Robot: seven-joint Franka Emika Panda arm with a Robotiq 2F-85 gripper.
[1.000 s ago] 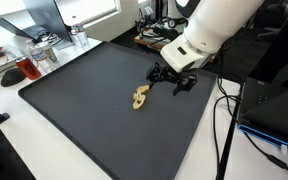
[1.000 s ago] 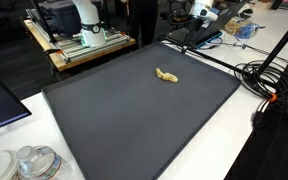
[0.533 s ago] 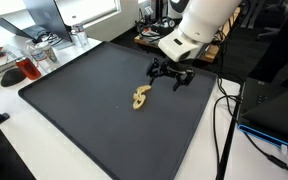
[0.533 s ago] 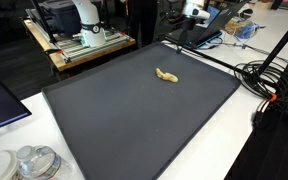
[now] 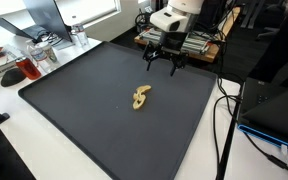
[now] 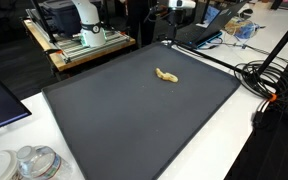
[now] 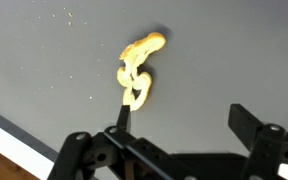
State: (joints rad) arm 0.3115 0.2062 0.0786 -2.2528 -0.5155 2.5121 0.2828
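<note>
Jaws spread wide, nothing between them, hanging high above the dark mat point(image 5: 74, 110) near its far edge.

The risk: in the wrist view the tan knotted piece point(image 7: 137, 72) sits just beyond one fingertip point(image 7: 122, 112), not in the gap between the two. If I drop from this line, I reckon that finger lands on the piece or nudges it aside rather than straddling it. It also looks low and lumpy, lying flat on the mat. A shallow close could skate over the loops, and a deep one could dig my tips into the mat. There are cables point(image 5: 224, 105) along the tabletop point(image 5: 14, 150) beside the mat's edge, and a careless swing of the arm could catch them.

In both exterior views the piece point(image 5: 140, 97) point(image 6: 166, 76) lies alone around the middle of the mat. It is well apart from me, lower down and nearer the camera than my jaws in the view that shows them, touching nothing but the mat.
</note>
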